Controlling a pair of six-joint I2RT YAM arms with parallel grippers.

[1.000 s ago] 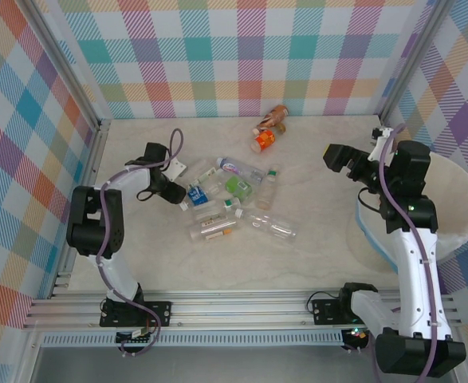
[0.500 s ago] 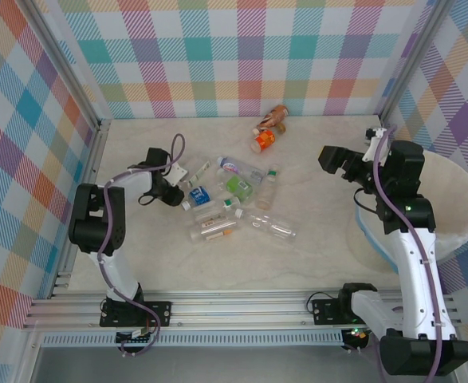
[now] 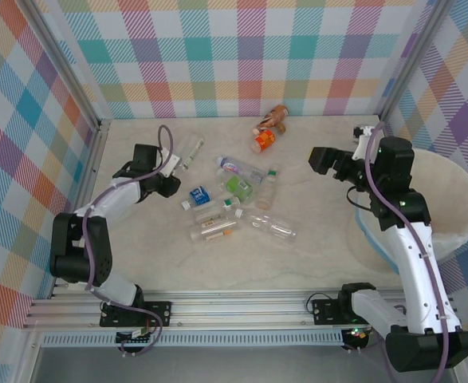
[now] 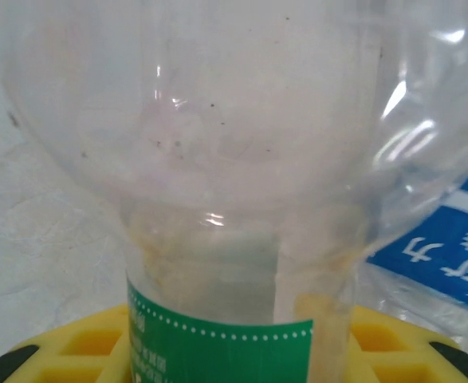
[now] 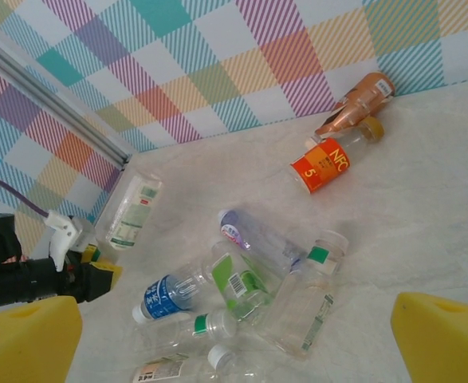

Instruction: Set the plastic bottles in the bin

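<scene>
So, left end effector [image 3: 175, 167] is clamped on a clear green-label bottle [image 3: 190, 150], long axis pointing away from it toward the far side. Bin [image 3: 465, 191] sits way off right across the surface [image 3: 313, 255], a long carry. Right end effector [image 3: 323, 159], jaws wide open, is nearer the bin.
</scene>
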